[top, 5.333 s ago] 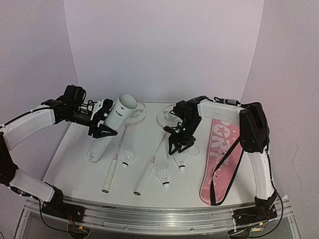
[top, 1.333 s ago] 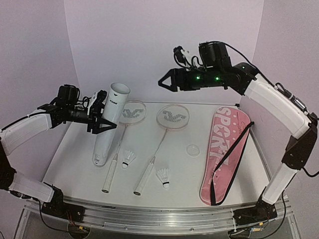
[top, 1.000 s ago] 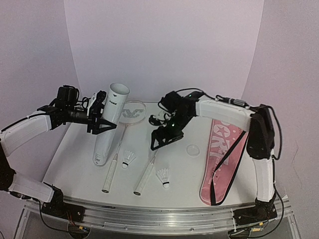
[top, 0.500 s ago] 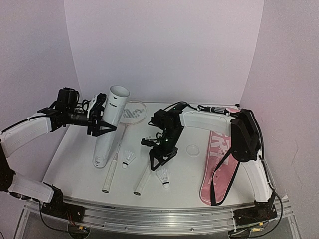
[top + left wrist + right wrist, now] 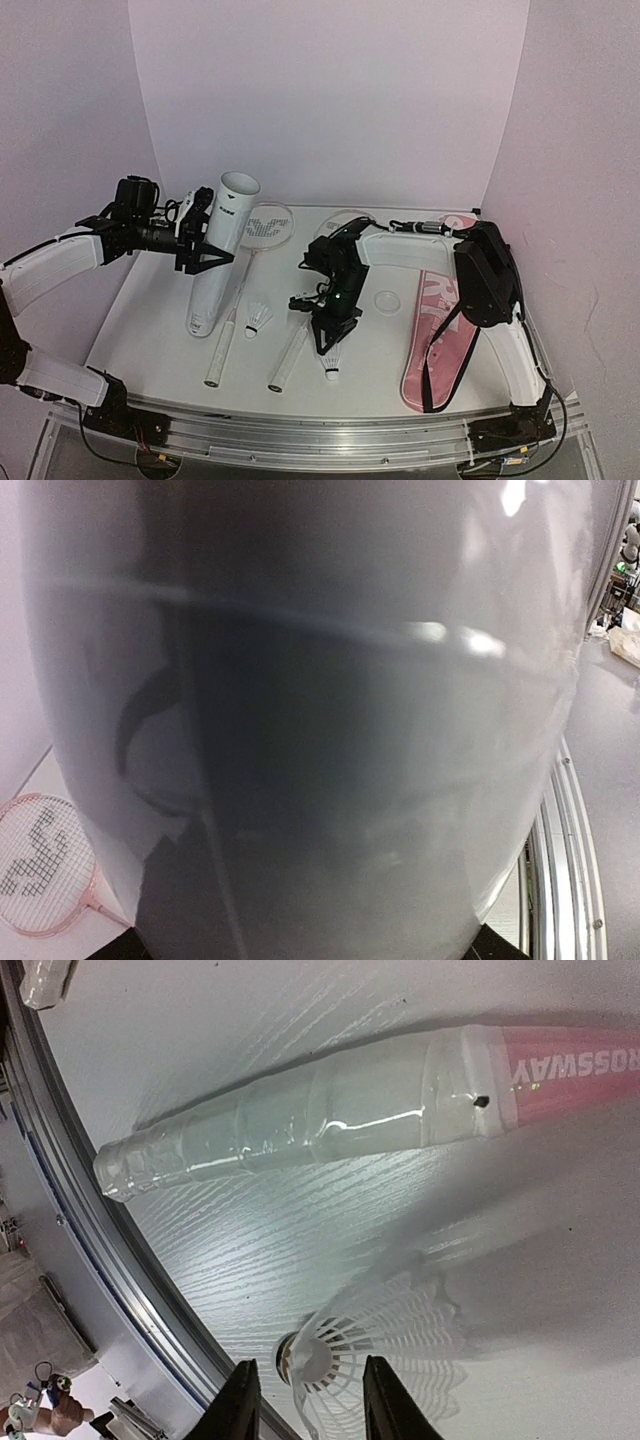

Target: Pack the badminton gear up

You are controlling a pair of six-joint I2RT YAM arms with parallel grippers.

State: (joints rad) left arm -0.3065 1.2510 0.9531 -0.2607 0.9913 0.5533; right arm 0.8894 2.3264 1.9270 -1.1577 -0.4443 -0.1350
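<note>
The right pincer points down at the counter, close above a shuttlecock that lies near the front edge. In the wrist view the pincer is open to a narrow gap. One finger stands on each side of the shuttlecock's rounded cork tip, and the feather skirt fans out past one of them. Whether the fingers touch the cork cannot be told, and the shuttlecock lies on the counter.

Just beside it, to the left in the top view, lies the white handle of the right racket. In the wrist view that handle runs across the top of the picture and ends in a pink band with lettering. The racket's head is mostly hidden behind the right arm.

A second shuttlecock sits between the two racket handles, well apart from the right pincer. The left racket lies with its head toward the back wall and its handle toward the front.

The left pincer is clamped around a tall white tube. It holds the tube tilted, with the open mouth up and toward the back and the base on the counter beside the left racket's shaft. In the left wrist view the tube fills nearly the whole picture.

A pink bag lies along the right side of the counter, and a small round disc rests between it and the right pincer.
</note>
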